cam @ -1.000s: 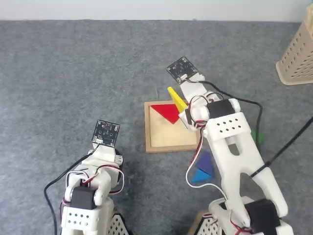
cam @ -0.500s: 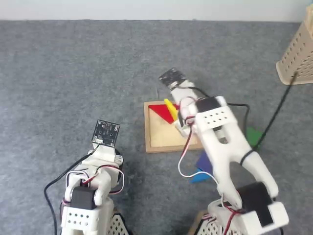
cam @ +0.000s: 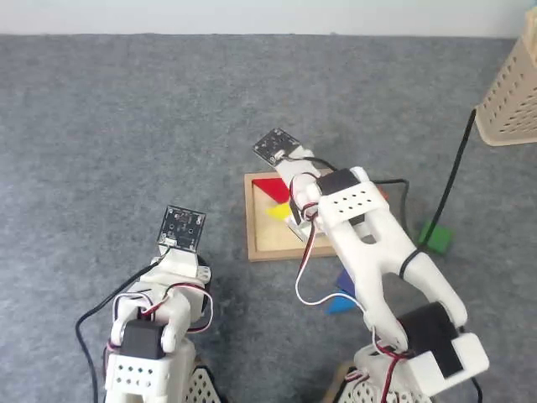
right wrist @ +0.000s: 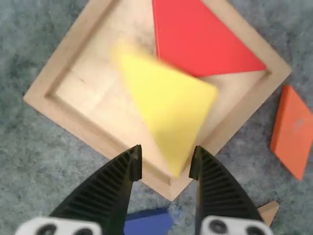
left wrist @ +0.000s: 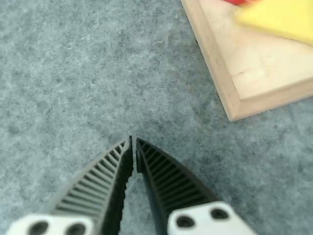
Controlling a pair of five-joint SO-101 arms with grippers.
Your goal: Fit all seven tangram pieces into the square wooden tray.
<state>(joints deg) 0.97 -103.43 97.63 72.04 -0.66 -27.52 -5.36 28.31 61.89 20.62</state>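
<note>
The right end effector [right wrist: 166, 151] has released the yellow triangle [right wrist: 166, 105] over the wooden tray [right wrist: 58, 81], beside the red triangle [right wrist: 195, 41] lying inside (the left end effector [left wrist: 133, 142] hangs closed above the table [left wrist: 63, 73]).

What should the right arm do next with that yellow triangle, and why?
Probably ease the yellow triangle down onto bare tray floor beside the red triangle. It sits just ahead of the right gripper, over the wooden tray, with one corner over the red piece, so it likely isn't seated flat yet.
</note>
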